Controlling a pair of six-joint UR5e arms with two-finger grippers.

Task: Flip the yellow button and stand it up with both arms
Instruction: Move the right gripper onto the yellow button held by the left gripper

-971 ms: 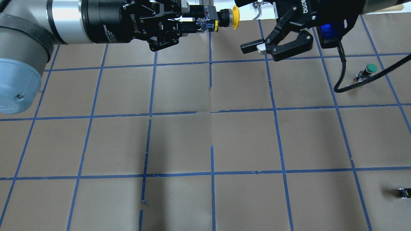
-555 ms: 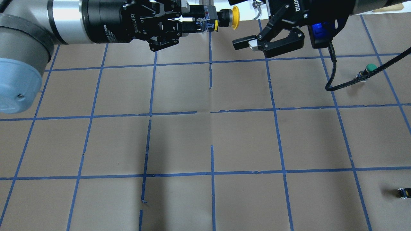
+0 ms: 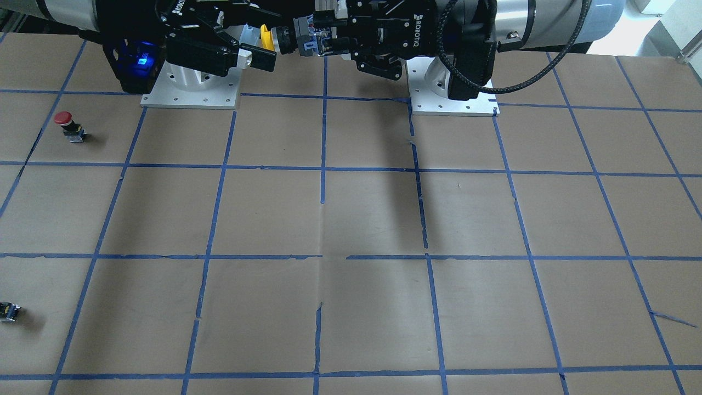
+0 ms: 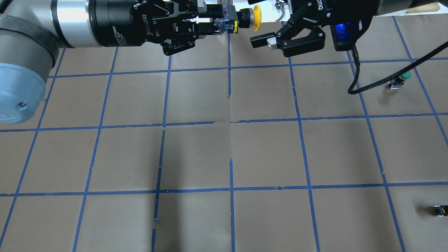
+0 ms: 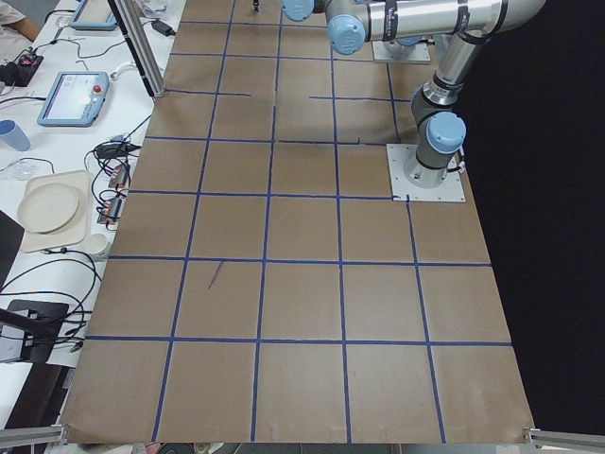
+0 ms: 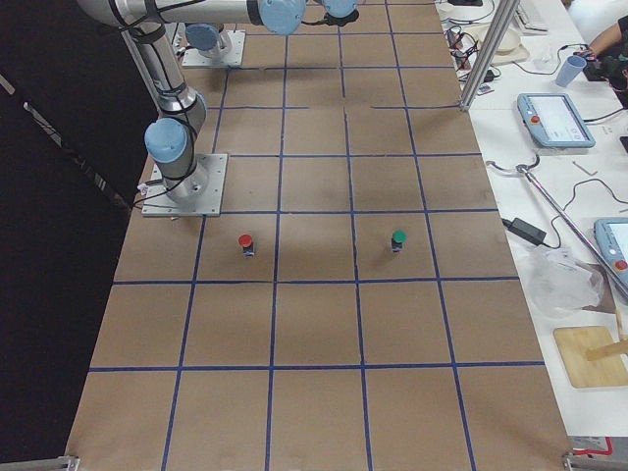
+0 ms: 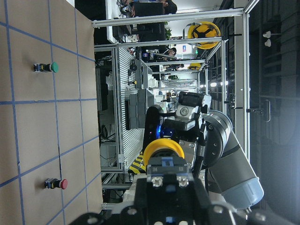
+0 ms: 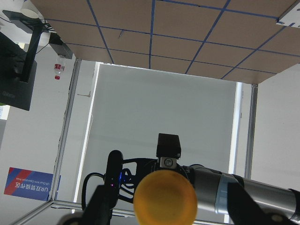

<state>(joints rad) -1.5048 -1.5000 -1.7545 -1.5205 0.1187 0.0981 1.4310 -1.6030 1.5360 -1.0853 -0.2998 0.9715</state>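
The yellow button is held level in the air at the table's far edge, cap pointing toward my right arm. My left gripper is shut on its black-and-grey body. My right gripper is open, facing the cap, one finger just below and beside it. In the right wrist view the yellow cap sits between the spread fingers, not touched. In the left wrist view the cap shows beyond the body.
A green-capped button stands at the right, behind the right arm's black cable. A red-capped button stands near the right arm's base plate. Its small dark body shows at the near right edge of the top view, the red cap out of view.
My right gripper has moved left toward the yellow cap, staying open, until its fingers flank the cap. The left gripper and the button have stayed in place.
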